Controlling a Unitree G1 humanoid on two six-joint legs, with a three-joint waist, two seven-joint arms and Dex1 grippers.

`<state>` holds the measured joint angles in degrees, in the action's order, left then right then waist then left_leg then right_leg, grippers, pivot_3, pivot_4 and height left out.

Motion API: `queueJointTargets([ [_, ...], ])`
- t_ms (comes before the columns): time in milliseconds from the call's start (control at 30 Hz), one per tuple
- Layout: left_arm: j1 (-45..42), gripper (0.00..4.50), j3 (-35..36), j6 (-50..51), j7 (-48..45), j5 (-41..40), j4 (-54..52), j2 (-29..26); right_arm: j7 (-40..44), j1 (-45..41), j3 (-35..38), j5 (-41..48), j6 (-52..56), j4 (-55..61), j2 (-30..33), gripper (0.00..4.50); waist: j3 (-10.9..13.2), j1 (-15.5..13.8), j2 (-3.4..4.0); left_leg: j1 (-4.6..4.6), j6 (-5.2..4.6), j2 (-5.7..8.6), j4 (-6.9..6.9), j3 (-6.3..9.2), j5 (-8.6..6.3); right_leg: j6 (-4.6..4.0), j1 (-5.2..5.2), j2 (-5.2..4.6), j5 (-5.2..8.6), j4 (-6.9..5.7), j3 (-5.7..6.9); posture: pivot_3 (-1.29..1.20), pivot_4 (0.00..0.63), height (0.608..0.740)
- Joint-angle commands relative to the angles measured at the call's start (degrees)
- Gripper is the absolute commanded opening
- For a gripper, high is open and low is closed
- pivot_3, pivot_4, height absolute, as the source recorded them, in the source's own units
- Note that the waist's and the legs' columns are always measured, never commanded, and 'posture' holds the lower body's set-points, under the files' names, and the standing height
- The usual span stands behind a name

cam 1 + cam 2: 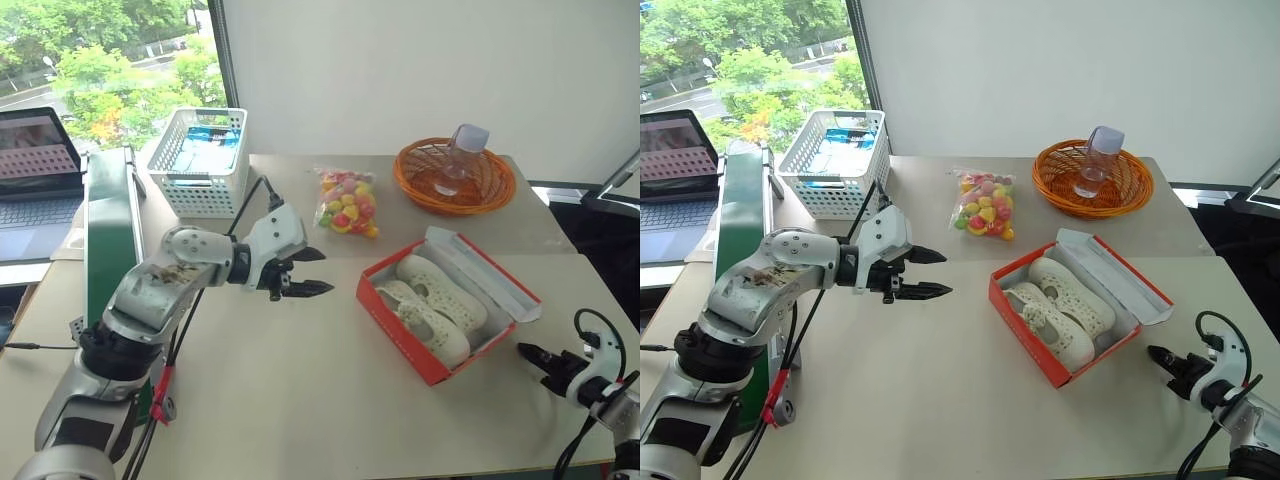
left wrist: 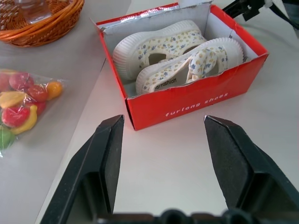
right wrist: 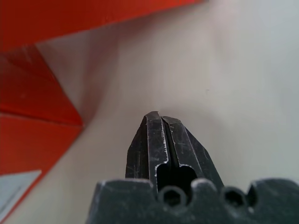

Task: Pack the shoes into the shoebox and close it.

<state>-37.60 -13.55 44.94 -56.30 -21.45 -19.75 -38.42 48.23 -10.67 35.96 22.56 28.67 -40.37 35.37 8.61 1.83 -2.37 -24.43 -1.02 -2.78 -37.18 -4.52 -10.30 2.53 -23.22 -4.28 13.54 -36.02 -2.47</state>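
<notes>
The red shoebox [image 1: 400, 318] stands open on the table at centre right, its lid [image 1: 490, 273] folded back on the far right side. Both cream-white shoes [image 1: 437, 302] lie side by side inside it, also seen in the left wrist view as shoes [image 2: 173, 53]. My left gripper [image 1: 305, 272] hovers open and empty above the table, left of the box and pointing toward it. My right gripper [image 1: 528, 353] is low at the table's right edge, shut and empty, just right of the box's near corner; its fingertips [image 3: 156, 122] are pressed together.
A bag of colourful toy fruit lies behind the box. An orange wicker basket [image 1: 455, 180] with a plastic bottle [image 1: 462, 155] sits at the back right. A white lattice basket [image 1: 199, 160] stands back left, beside a green upright panel [image 1: 108, 235] and a laptop [image 1: 35, 170].
</notes>
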Motion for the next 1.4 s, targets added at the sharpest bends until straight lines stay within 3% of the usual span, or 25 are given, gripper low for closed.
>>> queueJointTargets([
  [33, -0.7, 2.89, 1.6, 0.5, 1.3, -0.4, -2.0, -0.3, -1.5, -4.9, 1.1, 2.5, -5.4, -6.3, -2.4, 0.05, 0.0, 0.4, -0.02, 0.12, 0.00, 0.00, 0.02, 0.00, 0.00, -0.06, 0.10, -0.01, 0.06, -0.01, -0.01, 0.00, 0.150, 0.740],
  [433, -1.1, 2.89, 2.4, 1.7, 1.8, -1.4, -2.5, -1.5, -1.0, -16.0, -0.7, 3.0, -12.6, -18.5, -4.3, 0.05, 0.1, 2.4, -0.25, 0.30, 0.00, -0.07, 0.02, 0.03, 0.01, 0.05, 0.17, 0.07, 0.07, -0.03, -0.16, 0.00, 0.150, 0.740],
  [733, -1.4, 2.89, 2.1, 1.5, 1.6, -1.4, -2.0, -1.9, 0.2, -21.7, 3.6, 8.7, -13.1, -21.0, -3.8, 0.05, 0.2, 1.9, 0.00, 0.25, 0.00, -0.02, 0.09, -0.01, 0.01, 0.04, 0.09, 0.06, -0.11, -0.06, -0.23, 0.00, 0.150, 0.740],
  [1200, -1.4, 2.89, 1.7, 0.6, 1.2, -1.1, -1.5, -2.1, 2.3, -19.2, 7.9, 21.5, -1.8, -4.6, -3.8, 0.05, 0.4, 0.6, 0.31, 0.08, -0.05, 0.06, 0.31, -0.04, -0.02, 0.07, -0.03, -0.02, -0.11, 0.05, -0.20, 0.00, 0.150, 0.740],
  [1400, -0.9, 2.89, 1.7, 0.6, 1.4, -1.0, -1.8, -2.3, 1.5, -12.1, 4.9, 24.7, 5.3, 9.0, -6.6, 0.05, 0.4, 0.4, 0.36, 0.06, -0.05, 0.04, 0.34, 0.02, -0.02, 0.06, -0.02, 0.01, -0.07, 0.04, -0.15, 0.00, 0.150, 0.740],
])
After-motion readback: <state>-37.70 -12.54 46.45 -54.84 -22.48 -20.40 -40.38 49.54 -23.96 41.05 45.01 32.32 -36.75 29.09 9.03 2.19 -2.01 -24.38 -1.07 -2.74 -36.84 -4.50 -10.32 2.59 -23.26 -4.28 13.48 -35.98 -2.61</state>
